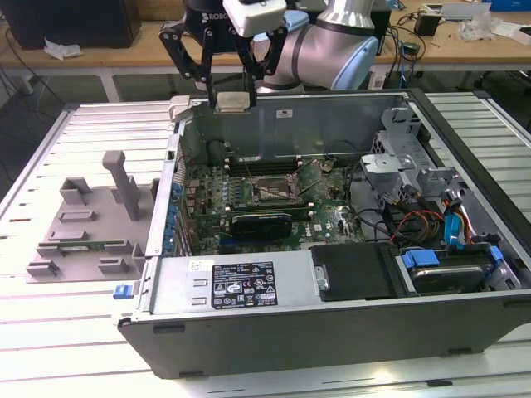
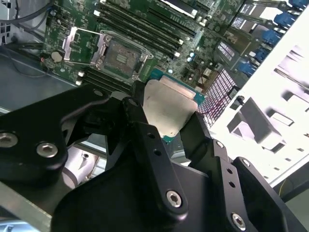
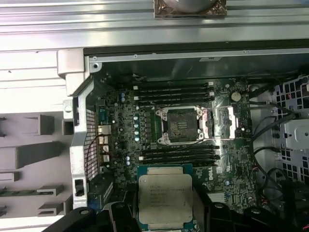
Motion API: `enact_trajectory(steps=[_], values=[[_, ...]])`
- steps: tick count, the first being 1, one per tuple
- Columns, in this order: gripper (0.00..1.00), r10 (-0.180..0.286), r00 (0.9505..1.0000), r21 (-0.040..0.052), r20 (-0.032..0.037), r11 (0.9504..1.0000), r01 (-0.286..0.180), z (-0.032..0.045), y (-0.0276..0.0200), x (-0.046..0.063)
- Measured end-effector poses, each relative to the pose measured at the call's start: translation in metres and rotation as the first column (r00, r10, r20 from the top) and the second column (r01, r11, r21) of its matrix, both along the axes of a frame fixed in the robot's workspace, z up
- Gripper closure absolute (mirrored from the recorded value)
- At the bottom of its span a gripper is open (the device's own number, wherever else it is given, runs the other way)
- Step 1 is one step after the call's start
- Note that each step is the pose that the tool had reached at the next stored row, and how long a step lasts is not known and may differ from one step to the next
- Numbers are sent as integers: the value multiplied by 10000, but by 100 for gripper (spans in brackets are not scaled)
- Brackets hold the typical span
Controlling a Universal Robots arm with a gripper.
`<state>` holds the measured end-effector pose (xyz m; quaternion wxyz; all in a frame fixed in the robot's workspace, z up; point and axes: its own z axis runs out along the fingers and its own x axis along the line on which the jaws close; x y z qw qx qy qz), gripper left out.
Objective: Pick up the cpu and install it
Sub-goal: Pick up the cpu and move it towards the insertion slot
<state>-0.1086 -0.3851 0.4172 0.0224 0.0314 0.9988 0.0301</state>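
Note:
The cpu [image 1: 232, 102] is a small flat square chip with a silver-grey metal top, and my gripper [image 1: 233, 98] is shut on it by two opposite edges. It hangs above the back wall of the open computer case [image 1: 332, 332], toward the exterior view's left. Both wrist views show the cpu [image 2: 166, 108] [image 3: 165, 198] between the black fingers [image 2: 140, 121]. Below it lies the green motherboard [image 3: 120, 125] with its open cpu socket [image 1: 274, 189] [image 2: 118, 53] [image 3: 181, 125]. The socket's metal frame [image 3: 219, 123] is flipped back. The chip is well clear of the socket.
A long black expansion card [image 1: 261, 222] sits in front of the socket. A power supply [image 1: 241, 282] lines the case's near wall. Drive bays with blue tabs and cables [image 1: 448, 249] are at the exterior view's right. A grey parts fixture [image 1: 91, 224] stands on the slatted table beside the case.

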Motion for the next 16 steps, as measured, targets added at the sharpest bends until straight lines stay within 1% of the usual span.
enact_trajectory(steps=[5,10,12,14,16], values=[[46,-1,10000,0,0,10000,1,0,1,94],[46,0,10000,3,2,10000,0,-6,2,101],[46,0,10000,0,0,10000,0,-34,7,104],[46,-1,10000,1,0,10000,1,-87,8,105],[46,-1,10000,0,-1,10000,1,-122,8,105]])
